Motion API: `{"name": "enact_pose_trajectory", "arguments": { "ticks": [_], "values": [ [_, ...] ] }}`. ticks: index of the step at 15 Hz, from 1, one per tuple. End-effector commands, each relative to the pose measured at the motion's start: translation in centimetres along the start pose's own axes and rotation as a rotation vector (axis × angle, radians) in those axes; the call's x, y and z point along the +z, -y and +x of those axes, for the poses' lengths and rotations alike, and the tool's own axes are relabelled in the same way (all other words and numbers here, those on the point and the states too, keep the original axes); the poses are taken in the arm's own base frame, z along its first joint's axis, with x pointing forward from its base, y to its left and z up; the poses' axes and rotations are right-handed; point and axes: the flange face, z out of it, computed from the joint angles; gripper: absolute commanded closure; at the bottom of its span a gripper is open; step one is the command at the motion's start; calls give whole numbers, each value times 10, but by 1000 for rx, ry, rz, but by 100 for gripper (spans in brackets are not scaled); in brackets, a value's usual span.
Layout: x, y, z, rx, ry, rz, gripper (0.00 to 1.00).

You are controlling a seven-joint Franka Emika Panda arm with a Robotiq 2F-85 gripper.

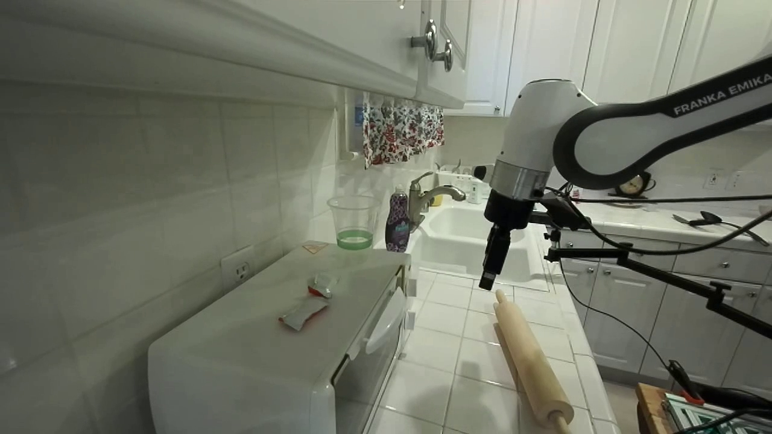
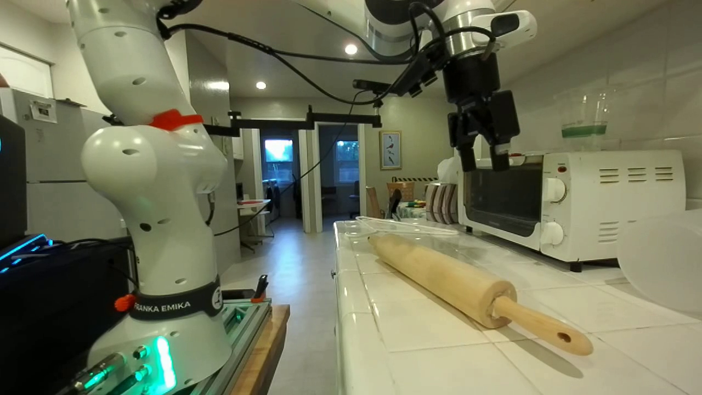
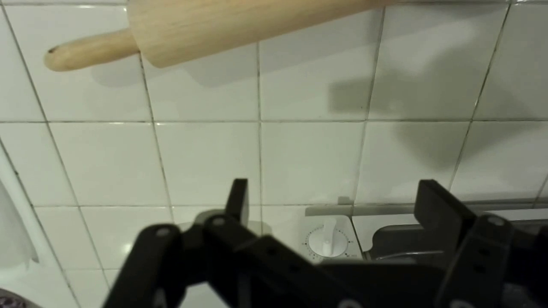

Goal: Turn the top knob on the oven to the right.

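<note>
In an exterior view: end effector (image 1: 487,279) hangs tip-down over the tiled tabletop (image 1: 431,337), seen edge-on, so can't read spread from here. Rolling pin (image 1: 534,358) lies lengthwise on the tabletop, one handle end showing just below the tip in view. Oven (image 1: 241,346) sits against the wall (image 1: 175,199); torn wrappers (image 1: 303,314) on top, purple bottle (image 1: 397,226) beside the faucet (image 1: 415,205) past it. In an exterior view: end effector points down, fingers (image 2: 500,159) spread apart. Top knob (image 2: 555,190), the task item, is on the oven beside the glass door (image 2: 502,195), bottom knob (image 2: 552,233) under it. Visible gap between fingers and top knob. Rolling pin has one handle toward the camera. Wrist view: fingers wide apart. A dial knob (image 3: 328,242) with printed marks shows between them, lower in view; can't tell if it's the top or bottom one. Rolling pin crosses the top edge.
</note>
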Motion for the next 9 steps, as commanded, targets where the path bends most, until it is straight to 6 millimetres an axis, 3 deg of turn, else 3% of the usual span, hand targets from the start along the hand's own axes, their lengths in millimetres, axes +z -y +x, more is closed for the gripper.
{"name": "enact_pose_trajectory", "arguments": {
  "ticks": [1, 6, 9],
  "values": [
    [-1, 0, 0, 0, 0, 0, 0],
    [-2, 2, 2, 10, -23, -5, 0],
    [-6, 15, 19, 8, -133, 5, 0]
  ]
}}
